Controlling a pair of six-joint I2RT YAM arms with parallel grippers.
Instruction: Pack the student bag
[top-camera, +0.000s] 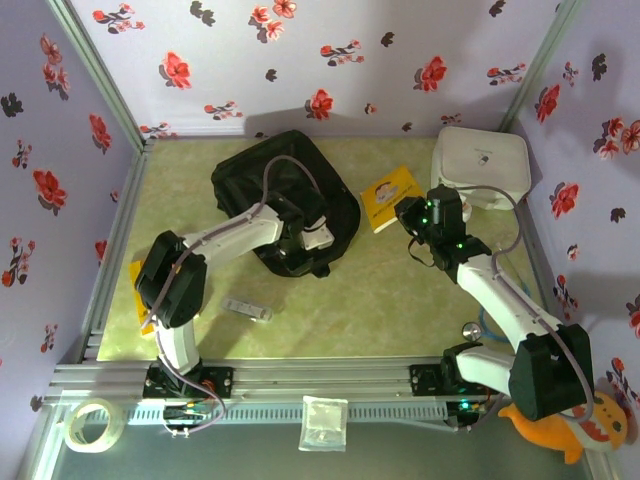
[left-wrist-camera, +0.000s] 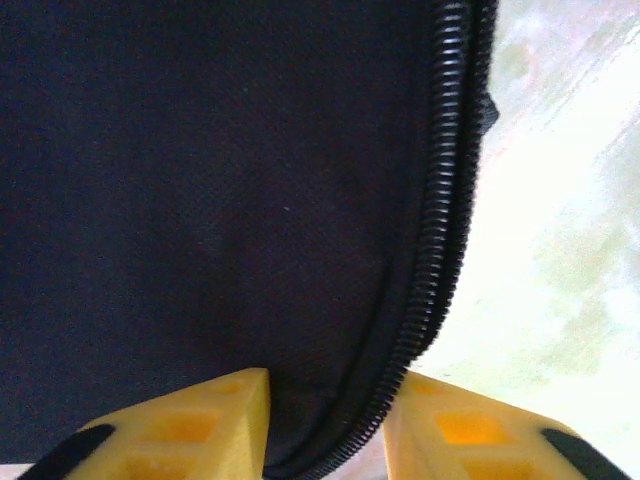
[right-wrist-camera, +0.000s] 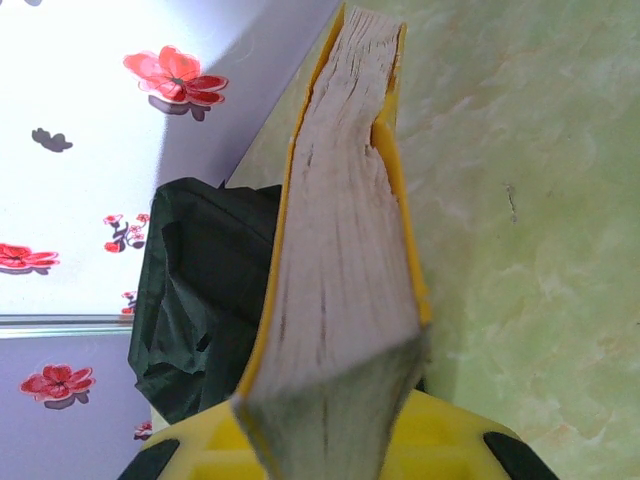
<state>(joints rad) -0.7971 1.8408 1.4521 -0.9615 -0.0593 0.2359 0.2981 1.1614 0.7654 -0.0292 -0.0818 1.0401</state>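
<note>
The student bag (top-camera: 285, 190), a black soft backpack, lies at the table's middle back. My left gripper (top-camera: 318, 240) is at its near right edge. In the left wrist view its yellow fingers (left-wrist-camera: 220, 420) are on both sides of the bag's black fabric (left-wrist-camera: 200, 180) and zip (left-wrist-camera: 440, 220), so the left gripper (left-wrist-camera: 328, 385) is closing on that edge. My right gripper (top-camera: 412, 215) is shut on a yellow book (top-camera: 390, 195) to the right of the bag. In the right wrist view the book's page edge (right-wrist-camera: 345, 220) rises from the gripper (right-wrist-camera: 320, 430), with the bag (right-wrist-camera: 200, 300) beyond it.
A white rounded hard case (top-camera: 480, 165) stands at the back right. A small clear item (top-camera: 247, 308) lies near the front left, and a yellow thing (top-camera: 137, 285) sits under the left arm. A tape roll (top-camera: 90, 425), plastic pouch (top-camera: 323, 423) and orange plush (top-camera: 560, 430) lie off the table's front.
</note>
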